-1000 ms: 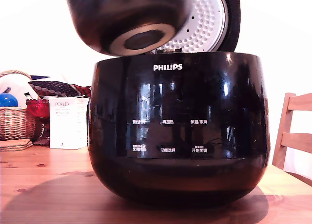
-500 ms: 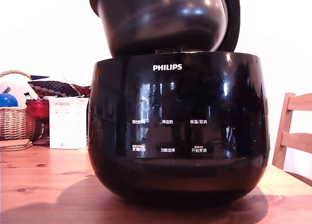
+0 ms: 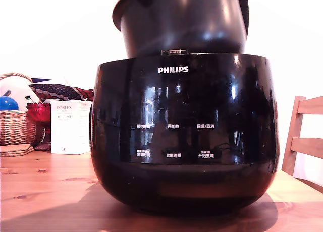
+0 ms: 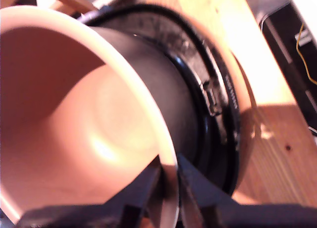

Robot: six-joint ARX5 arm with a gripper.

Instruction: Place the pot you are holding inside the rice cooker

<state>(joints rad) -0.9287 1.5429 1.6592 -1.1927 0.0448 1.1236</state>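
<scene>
Where it hung tilted above the opening a moment ago, the pot (image 3: 181,22) now stands nearly upright with its bottom sunk into the rice cooker (image 3: 184,136), which sits on the table (image 3: 45,191). The hand (image 4: 168,188) is clamped on the pot's rim, one finger inside, one outside.

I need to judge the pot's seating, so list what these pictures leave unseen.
- Exterior view: the pot's bottom is hidden behind the rice cooker's front wall, so how deep it sits cannot be told.
- Exterior view: the pot's top, the lid and the arm are cut off by the upper edge.
- Wrist view: the cooker's cavity floor is hidden by the pot.
- Wrist view: the tool is blurred; its fingers straddle the pot's rim.
</scene>
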